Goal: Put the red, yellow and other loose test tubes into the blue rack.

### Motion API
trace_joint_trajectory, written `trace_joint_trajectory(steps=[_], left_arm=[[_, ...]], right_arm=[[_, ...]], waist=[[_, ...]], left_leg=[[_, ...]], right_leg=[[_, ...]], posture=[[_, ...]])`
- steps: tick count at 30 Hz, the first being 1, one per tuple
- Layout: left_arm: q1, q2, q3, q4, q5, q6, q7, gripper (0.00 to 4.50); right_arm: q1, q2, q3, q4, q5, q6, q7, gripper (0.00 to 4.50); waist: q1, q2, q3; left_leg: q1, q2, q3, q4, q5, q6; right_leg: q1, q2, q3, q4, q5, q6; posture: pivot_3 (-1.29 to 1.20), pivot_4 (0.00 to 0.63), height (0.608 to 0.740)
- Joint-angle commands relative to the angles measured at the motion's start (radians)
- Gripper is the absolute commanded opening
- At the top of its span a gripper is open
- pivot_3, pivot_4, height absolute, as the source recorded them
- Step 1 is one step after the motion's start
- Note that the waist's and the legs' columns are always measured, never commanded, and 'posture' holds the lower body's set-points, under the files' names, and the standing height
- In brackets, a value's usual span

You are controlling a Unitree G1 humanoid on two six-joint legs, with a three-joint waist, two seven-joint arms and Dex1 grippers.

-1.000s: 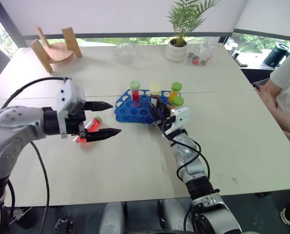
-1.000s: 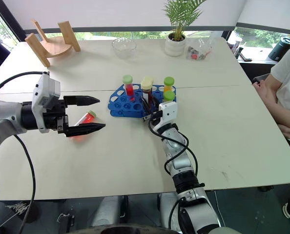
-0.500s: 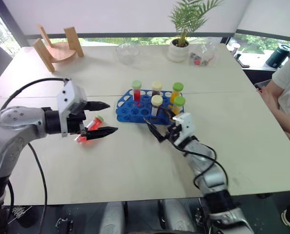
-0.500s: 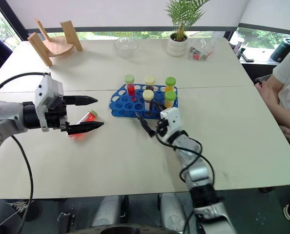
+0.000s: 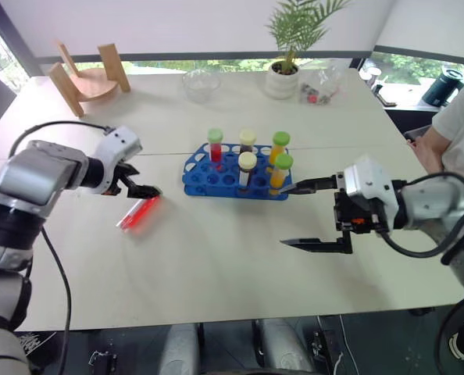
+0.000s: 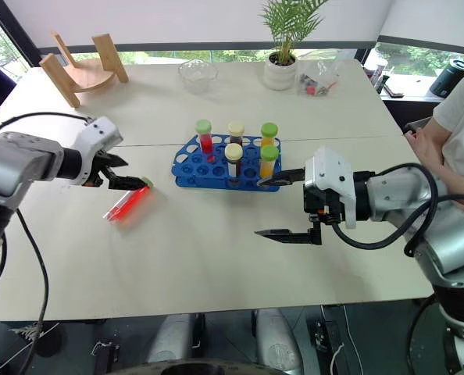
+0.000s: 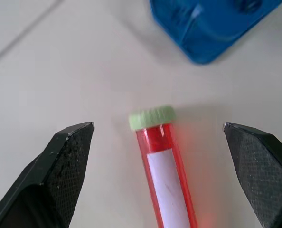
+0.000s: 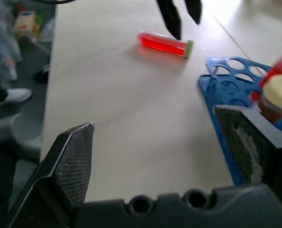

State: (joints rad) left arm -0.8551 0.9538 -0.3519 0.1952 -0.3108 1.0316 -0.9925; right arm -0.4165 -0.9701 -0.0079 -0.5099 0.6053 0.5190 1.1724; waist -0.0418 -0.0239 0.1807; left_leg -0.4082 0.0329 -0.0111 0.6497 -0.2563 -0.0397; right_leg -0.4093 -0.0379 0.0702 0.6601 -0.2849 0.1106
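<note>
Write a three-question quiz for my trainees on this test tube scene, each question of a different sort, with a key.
1. True or false: the red tube lying on the table sits below the open fingers of the left gripper.
2. How many tubes stand in the blue rack? A) three B) five C) seven
3. Fill in: the right gripper is open and holds ____.

Key
1. True: it lies flat, cap toward the rack, and neither finger touches it.
2. B: one red, two dark with cream caps, two orange-yellow with green caps.
3. Nothing: it hangs over bare table, apart from the rack.
</note>
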Motion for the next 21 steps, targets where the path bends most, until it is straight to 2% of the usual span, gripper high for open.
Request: trace_joint_trajectory(steps=[1, 5, 10, 13, 17, 18, 19, 21], left_arm=[[-0.096, -0.045, -0.051, 0.107, 0.052, 0.083, -0.023, 4.5], [-0.134, -0.089, -0.082, 0.188, 0.09, 0.098, -0.039, 4.5], [-0.111, -0.139, -0.1, 0.216, 0.12, 0.111, -0.038, 4.5], [-0.099, -0.147, -0.097, 0.207, 0.129, 0.127, -0.036, 3.65], [-0.082, -0.142, -0.085, 0.174, 0.129, 0.148, -0.038, 1.75], [-0.079, -0.135, -0.081, 0.162, 0.125, 0.158, -0.041, 1.16], [-0.077, -0.13, -0.075, 0.152, 0.121, 0.167, -0.043, 0.85], [-0.076, -0.114, -0.058, 0.139, 0.114, 0.182, -0.045, 0.82]], right_arm=[[-0.072, -0.008, 0.012, 0.014, 0.017, 0.005, 0.047, 4.46], [-0.099, 0.002, 0.018, 0.029, 0.013, 0.011, 0.054, 4.46], [-0.106, 0.006, 0.021, 0.042, -0.008, 0.002, 0.05, 4.46], [-0.111, 0.009, 0.016, 0.044, -0.009, 0.006, 0.045, 4.5], [-0.107, 0.009, 0.016, 0.044, -0.018, -0.002, 0.041, 4.5], [-0.107, 0.01, 0.014, 0.043, -0.018, -0.002, 0.04, 4.5], [-0.107, 0.011, 0.013, 0.043, -0.017, -0.002, 0.038, 4.5], [-0.112, 0.014, 0.014, 0.046, -0.018, -0.001, 0.035, 4.5]], waist=[[0.002, 0.0, 0.0], [0.004, -0.001, 0.001], [0.004, -0.001, 0.001], [0.004, -0.001, 0.001], [0.003, -0.001, 0.001], [0.003, -0.001, 0.001], [0.003, -0.001, 0.001], [0.001, -0.001, 0.001]], left_leg=[[-0.001, 0.0, 0.0, 0.001, 0.0, 0.0], [-0.001, -0.001, 0.001, 0.001, 0.0, 0.0], [-0.001, -0.001, 0.001, 0.002, 0.0, 0.0], [0.0, -0.001, 0.001, 0.002, 0.0, 0.0], [0.0, -0.002, 0.001, 0.002, 0.0, 0.0], [0.0, -0.002, 0.001, 0.002, 0.0, 0.0], [0.0, -0.002, 0.001, 0.002, 0.0, 0.0], [0.0, -0.001, 0.001, 0.002, 0.0, 0.0]], right_leg=[[0.0, 0.0, 0.0, 0.0, 0.0, 0.0], [0.0, -0.003, 0.0, -0.001, 0.0, 0.001], [0.0, -0.003, -0.001, 0.0, 0.0, 0.001], [0.0, -0.004, -0.001, 0.001, 0.0, 0.001], [0.0, -0.004, -0.001, 0.001, 0.0, 0.001], [0.0, -0.004, -0.001, 0.001, 0.0, 0.001], [0.0, -0.004, -0.001, 0.002, 0.0, 0.001], [0.0, -0.004, -0.001, 0.002, 0.0, 0.001]], posture=[[0.0, 0.15, 0.74], [0.0, 0.15, 0.74], [0.0, 0.15, 0.74], [0.0, 0.15, 0.74], [0.0, 0.15, 0.74], [0.0, 0.15, 0.74], [0.0, 0.15, 0.74], [0.0, 0.15, 0.74]])
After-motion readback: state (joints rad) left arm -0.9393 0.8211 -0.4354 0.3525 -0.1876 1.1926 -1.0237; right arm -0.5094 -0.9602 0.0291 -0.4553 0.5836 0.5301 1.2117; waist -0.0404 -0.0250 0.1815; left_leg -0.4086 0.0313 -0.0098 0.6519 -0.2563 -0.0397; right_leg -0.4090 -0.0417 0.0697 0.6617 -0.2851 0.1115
